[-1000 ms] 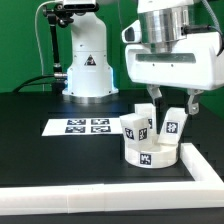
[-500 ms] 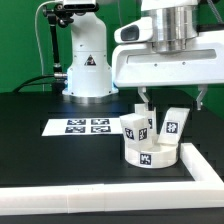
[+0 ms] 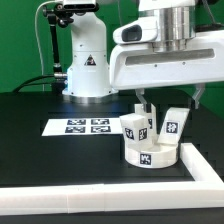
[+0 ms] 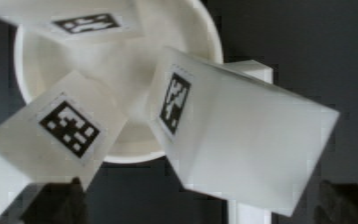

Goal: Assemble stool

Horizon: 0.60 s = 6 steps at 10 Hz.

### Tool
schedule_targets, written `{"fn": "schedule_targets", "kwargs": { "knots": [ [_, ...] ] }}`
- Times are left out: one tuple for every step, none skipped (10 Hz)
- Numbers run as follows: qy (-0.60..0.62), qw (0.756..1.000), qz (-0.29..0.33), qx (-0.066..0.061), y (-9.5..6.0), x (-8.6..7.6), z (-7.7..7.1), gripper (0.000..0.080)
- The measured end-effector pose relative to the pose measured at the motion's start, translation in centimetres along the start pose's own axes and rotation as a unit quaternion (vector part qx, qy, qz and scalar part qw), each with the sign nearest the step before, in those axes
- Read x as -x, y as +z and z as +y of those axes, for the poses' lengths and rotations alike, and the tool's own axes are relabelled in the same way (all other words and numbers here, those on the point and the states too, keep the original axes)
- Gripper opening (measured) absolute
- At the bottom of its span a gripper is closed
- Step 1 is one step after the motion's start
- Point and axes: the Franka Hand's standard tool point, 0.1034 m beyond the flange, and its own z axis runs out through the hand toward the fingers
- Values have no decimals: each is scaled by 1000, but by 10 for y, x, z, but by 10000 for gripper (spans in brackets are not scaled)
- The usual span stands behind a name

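Observation:
The stool's round white seat (image 3: 150,156) lies flat in the corner of the border wall. Two chunky white legs with tags, one nearer the exterior view's left (image 3: 137,127) and one nearer its right (image 3: 171,125), stand up from the seat. A third leg (image 3: 146,108) shows behind them. My gripper (image 3: 170,98) hangs open and empty just above the legs, touching nothing. In the wrist view the seat (image 4: 114,60) and three tagged legs lie below my gripper (image 4: 197,205), with a dark fingertip at each lower corner.
The long white L-shaped border wall (image 3: 100,196) runs along the front and the exterior view's right of the stool. The marker board (image 3: 85,126) lies flat at the exterior view's left. The robot's white base (image 3: 88,65) stands behind it.
My gripper has turned nearly in place over the last second. The seat and legs have not moved.

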Motion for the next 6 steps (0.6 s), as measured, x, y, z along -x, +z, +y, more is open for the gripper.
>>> {"fn": "schedule_targets", "kwargs": {
  "knots": [
    [-69, 998, 3, 8, -2, 1, -5, 649],
    [-106, 994, 3, 9, -3, 3, -10, 649],
    [-165, 986, 2, 12, -4, 4, -12, 649],
    [-212, 977, 0, 15, -4, 6, -15, 649],
    [-239, 971, 0, 14, -5, 7, -20, 649],
    [-288, 958, -3, 15, -9, 7, -23, 649]
  ]
}}
